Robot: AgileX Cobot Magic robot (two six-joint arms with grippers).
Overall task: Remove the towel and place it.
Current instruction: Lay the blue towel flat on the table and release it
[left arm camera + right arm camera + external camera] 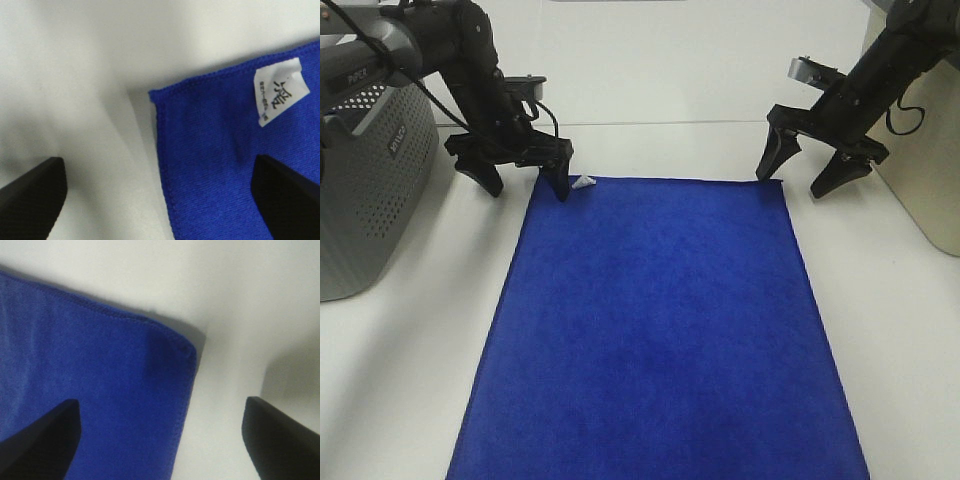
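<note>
The towel [655,330] lies flat and fully spread on the bench [400,380], running from just short of the far edge to the near edge. The left end effector [526,188] and right end effector [792,183] each stand wide open, holding nothing and straddling one far towel corner. Judgement: this looks like a pre-grasp stance, with the towel yet to be grasped.

Grey perforated basket [365,190] left on white table [410,380], beige box [920,170] right.
</note>
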